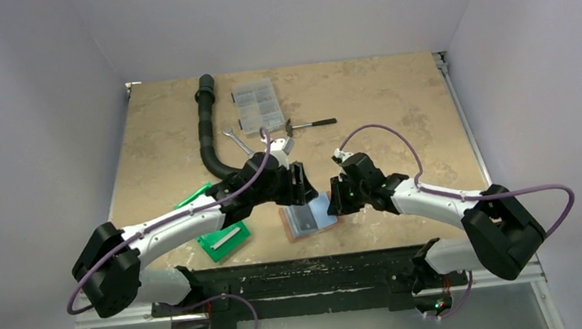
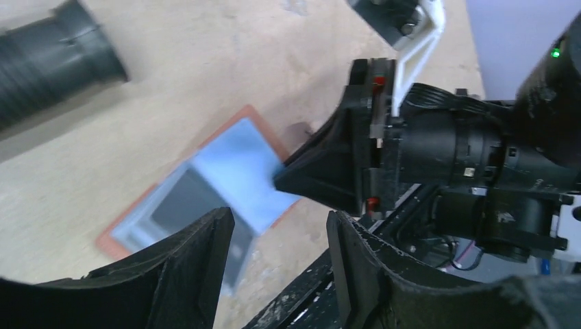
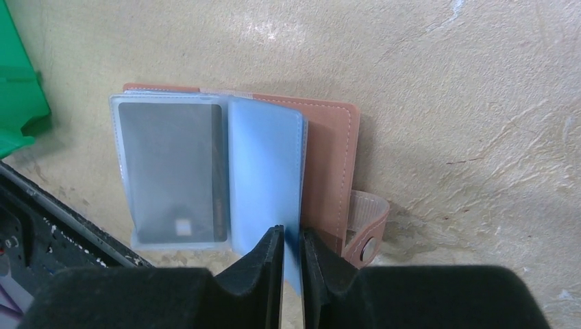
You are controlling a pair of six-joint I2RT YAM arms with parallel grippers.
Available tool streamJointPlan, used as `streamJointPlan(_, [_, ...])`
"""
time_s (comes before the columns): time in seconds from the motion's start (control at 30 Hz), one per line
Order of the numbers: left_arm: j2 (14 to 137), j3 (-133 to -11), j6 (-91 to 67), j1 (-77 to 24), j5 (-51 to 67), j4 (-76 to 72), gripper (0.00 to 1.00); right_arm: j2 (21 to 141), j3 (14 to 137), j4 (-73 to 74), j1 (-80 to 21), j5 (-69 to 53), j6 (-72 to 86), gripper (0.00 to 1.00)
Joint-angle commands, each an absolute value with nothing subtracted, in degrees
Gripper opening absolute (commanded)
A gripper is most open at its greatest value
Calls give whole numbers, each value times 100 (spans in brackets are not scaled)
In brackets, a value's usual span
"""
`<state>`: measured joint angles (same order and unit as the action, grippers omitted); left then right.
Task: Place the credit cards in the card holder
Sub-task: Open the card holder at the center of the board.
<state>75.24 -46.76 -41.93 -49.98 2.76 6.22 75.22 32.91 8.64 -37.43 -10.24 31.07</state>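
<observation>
We can read no text, label, brand or number anywhere; the grey card point(image 3: 171, 164) in the card holder point(image 3: 332, 157) shows no legible print.

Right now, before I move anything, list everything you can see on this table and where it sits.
card holder: one, reddish-brown with grey-blue pockets, lying open at the near edge between the arms
card: one, dark grey, in a clear pocket of the card holder
pale strip: one, whitish, on the green bin, perhaps a card
green bin: one, green, near left, partly under the left arm
hose: one, black, far left
compartment box: one, clear, far middle
wrench: one, silver, right of the hose
black-handled implement: one, right of the wrench
table: one, beige
left tool: one, black, open, above the card holder
right tool: one, black, closed on a grey-blue pocket page
</observation>
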Motion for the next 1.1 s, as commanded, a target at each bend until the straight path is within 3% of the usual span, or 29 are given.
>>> streamJointPlan(0.0, [8013, -4714, -4357, -5080, 859, -212, 56, 7355, 3411, 744, -3744, -1089, 3146, 20])
streamJointPlan(0.2, [8518, -4103, -4413, -5073, 275, -222, 48, 7312, 3288, 782, -3744, -880, 3195, 17])
streamJointPlan(0.47, [8221, -3217, -4562, -5007, -148, -212, 46, 7359, 3304, 806, -3743, -895, 3194, 26])
streamJointPlan(0.63, [7916, -3439, -4453, -5003, -154, 194, 47, 7041, 3619, 1111, -3744, -992, 3077, 42])
streamJointPlan(0.9, [7682, -4371, -4294, -5087, 824, 121, 63, 6732, 4100, 1722, -3744, -775, 2893, 65])
streamJointPlan(1.0, [7726, -4164, -4581, -5121, 1168, -510, 62, 6715, 4072, 1488, -3744, -1262, 2940, 65])
streamJointPlan(1.07, [7810, -3974, -4676, -5132, 1160, -666, 58, 6735, 3806, 883, -3735, -1918, 3211, 58])
